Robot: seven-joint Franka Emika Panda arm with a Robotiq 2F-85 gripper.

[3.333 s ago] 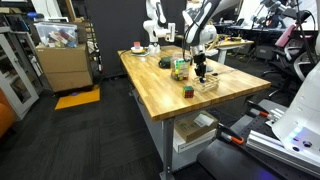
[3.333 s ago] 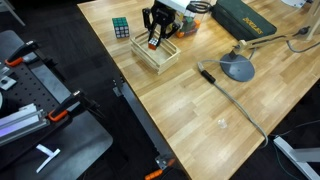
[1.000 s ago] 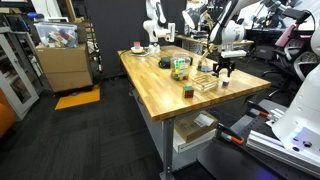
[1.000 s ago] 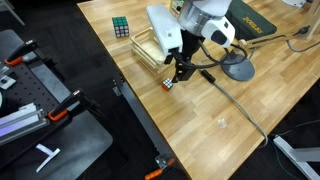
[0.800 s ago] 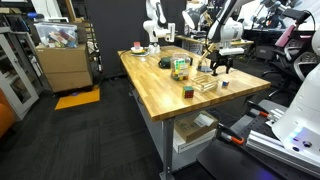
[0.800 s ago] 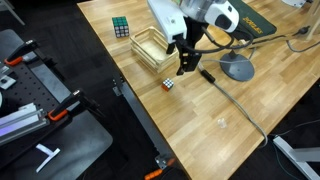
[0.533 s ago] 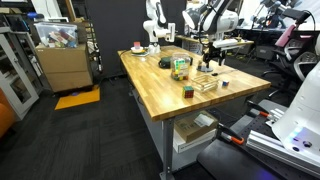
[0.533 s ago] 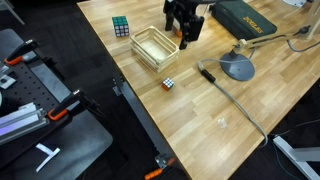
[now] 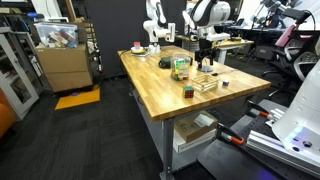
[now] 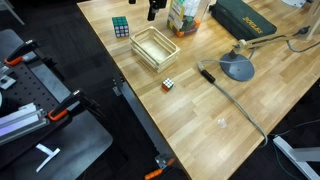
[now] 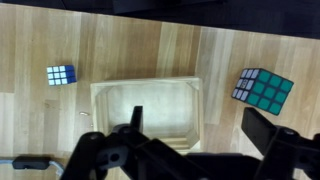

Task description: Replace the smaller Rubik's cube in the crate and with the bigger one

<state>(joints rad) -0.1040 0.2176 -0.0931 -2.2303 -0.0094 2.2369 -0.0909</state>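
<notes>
Cubes both sit outside the crate (image 11: 145, 86) on my wrist feed, one on each side of it, and neither touches it. The crate is a low, pale wooden tray with thin walls. Its floor is bare, and it rests flat on the wooden table (image 11: 30, 40).

The smaller Rubik's cube (image 11: 60, 75) lies on the table to the left of the crate, near it but clearly apart. From above I see a tiled face of blue and white squares with dark lines between them. In an exterior view the same small cube (image 10: 169, 84) sits off one corner of the crate, towards the table's front edge, showing red and white tiles.

The bigger one (image 11: 263, 90) lies to the right of the crate, turned at a slight angle. Its top face is mostly teal-green tiles, and a side face shows white and reddish squares. It is clearly larger than the other cube.

My gripper (image 11: 195, 125) hangs above the crate's near side, fingers (image 11: 262, 128) spread wide with nothing between them, so it is released. In an exterior view the gripper (image 9: 205, 60) hovers above the table, near a green box (image 9: 180, 68).
</notes>
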